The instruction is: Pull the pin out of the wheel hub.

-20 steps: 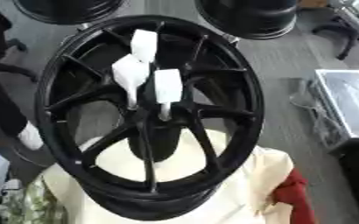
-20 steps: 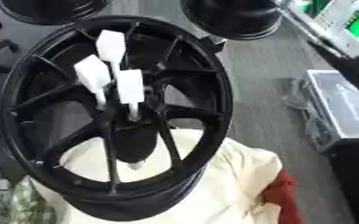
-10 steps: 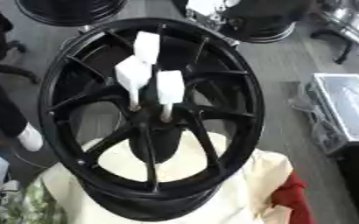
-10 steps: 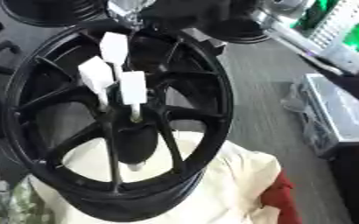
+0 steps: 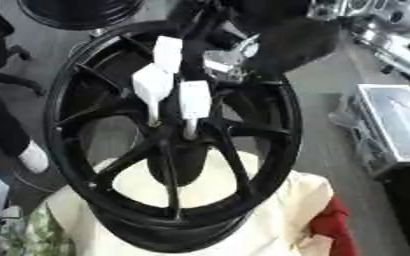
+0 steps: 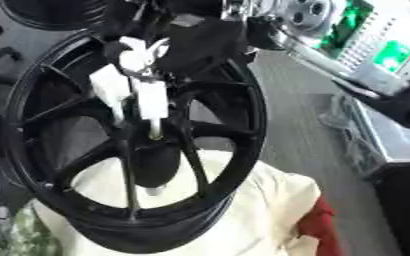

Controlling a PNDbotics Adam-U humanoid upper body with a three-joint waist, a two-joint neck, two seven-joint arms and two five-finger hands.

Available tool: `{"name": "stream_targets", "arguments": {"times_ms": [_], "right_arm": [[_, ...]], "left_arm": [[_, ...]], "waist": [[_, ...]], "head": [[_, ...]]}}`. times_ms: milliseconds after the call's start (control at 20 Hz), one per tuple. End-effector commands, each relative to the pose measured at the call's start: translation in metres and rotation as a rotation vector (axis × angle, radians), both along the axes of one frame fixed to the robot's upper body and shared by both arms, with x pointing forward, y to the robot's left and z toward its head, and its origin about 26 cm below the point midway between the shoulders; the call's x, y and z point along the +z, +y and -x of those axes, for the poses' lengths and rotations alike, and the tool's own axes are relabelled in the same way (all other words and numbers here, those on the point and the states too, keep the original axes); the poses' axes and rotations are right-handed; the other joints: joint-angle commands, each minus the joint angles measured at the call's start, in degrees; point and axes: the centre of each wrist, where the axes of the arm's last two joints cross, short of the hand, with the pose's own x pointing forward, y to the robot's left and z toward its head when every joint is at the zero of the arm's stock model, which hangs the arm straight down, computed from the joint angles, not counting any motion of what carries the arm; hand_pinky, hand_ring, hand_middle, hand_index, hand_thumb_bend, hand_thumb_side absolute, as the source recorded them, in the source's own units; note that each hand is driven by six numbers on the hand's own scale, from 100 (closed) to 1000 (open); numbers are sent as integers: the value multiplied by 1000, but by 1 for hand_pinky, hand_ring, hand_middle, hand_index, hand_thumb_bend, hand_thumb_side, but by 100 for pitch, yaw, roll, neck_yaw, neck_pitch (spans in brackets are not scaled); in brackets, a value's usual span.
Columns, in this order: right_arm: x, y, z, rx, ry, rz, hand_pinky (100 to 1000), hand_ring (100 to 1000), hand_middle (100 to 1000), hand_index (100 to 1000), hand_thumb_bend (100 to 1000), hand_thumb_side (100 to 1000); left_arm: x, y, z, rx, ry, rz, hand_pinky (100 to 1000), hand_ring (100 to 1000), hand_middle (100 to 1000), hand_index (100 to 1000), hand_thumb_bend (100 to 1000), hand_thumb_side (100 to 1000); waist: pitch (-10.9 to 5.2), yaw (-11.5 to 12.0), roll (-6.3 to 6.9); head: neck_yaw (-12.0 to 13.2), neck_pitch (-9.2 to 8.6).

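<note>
1. Black spoked wheel (image 5: 169, 150) lying tilted on a cream cloth (image 5: 270, 220), hub (image 5: 178, 137) near the middle of the view.
2. Three white-headed pins standing in the hub: upper pin (image 5: 167, 50), left pin (image 5: 152, 87), right pin (image 5: 194, 100), all seated, thin shafts running down into the hub.
3. Compared with a second ago: dark robot hand (image 5: 274, 42) now reaching in from the upper right, over the far rim of the wheel; earlier no arm over the wheel.
4. Robot hand close to the upper pin, silver parts showing just beside it; contact not clear, and cannot tell whether the fingers are curled or straight.
5. Whole picture nearly unchanged in position since the earlier frames; pins in the same places on the hub as before.
6. Red cloth (image 5: 335, 225) at the lower right beside the cream cloth.
7. Clear plastic box (image 5: 397, 125) on the grey floor at the right.
</note>
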Motion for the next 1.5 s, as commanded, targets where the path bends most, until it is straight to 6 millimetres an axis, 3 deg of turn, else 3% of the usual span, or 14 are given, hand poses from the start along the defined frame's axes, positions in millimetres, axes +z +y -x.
{"name": "stream_targets", "arguments": {"times_ms": [50,150,500,1500], "right_arm": [[8,2,4,16,-8,96,873,841,808,865,318,405],[19,-2,6,31,-8,189,876,846,807,859,363,326],[26,-1,7,38,-39,318,884,856,809,862,403,494],[18,5,7,-5,-29,303,867,830,784,838,363,503]], "left_arm": [[16,8,5,18,-29,-32,793,832,794,854,1000,528],[15,10,5,21,-27,-32,792,831,793,852,1000,526],[12,11,5,25,-16,-29,792,830,787,843,1000,524],[14,8,6,19,-25,-24,791,829,781,836,1000,523]], "waist": [[-130,-19,35],[-134,-32,37],[-125,-56,17],[-41,-13,2]], "head": [[21,-7],[43,-7],[63,-7],[44,-7]]}}
